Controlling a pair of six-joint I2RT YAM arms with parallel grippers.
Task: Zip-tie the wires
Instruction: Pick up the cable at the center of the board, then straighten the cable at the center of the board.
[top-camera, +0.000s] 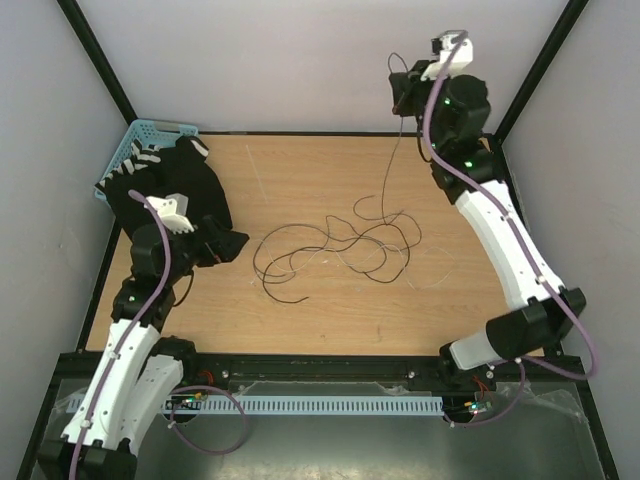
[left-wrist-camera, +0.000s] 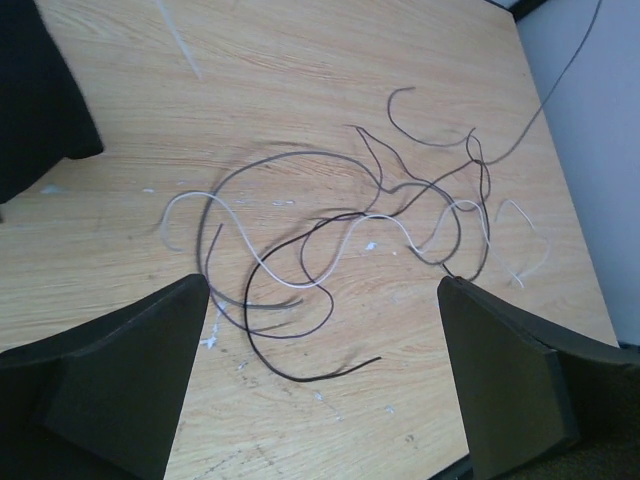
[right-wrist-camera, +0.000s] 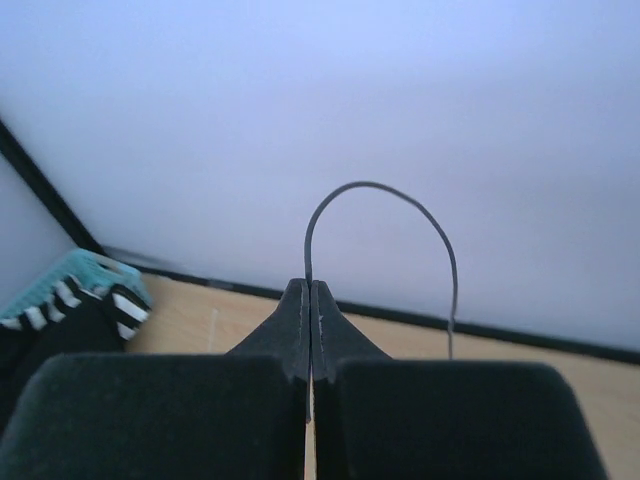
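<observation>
The wires (top-camera: 335, 248) lie in a loose tangle of thin dark and pale strands in the middle of the wooden table, and the left wrist view also shows the wires (left-wrist-camera: 330, 215). My right gripper (top-camera: 403, 97) is raised high at the back right and is shut on one strand. That strand (right-wrist-camera: 380, 188) arcs up out of the closed right gripper (right-wrist-camera: 311, 285), then hangs down to the tangle. My left gripper (top-camera: 225, 243) hovers open at the left, and the table shows between the fingers of the left gripper (left-wrist-camera: 322, 282). A thin pale strip, seemingly the zip tie (top-camera: 260, 180), lies behind the tangle.
A black cloth with white stripes (top-camera: 185, 185) is heaped at the back left, partly in a blue basket (top-camera: 135, 140). Black frame posts and pale walls close in the table on three sides. A white cable tray (top-camera: 320, 404) runs along the near edge.
</observation>
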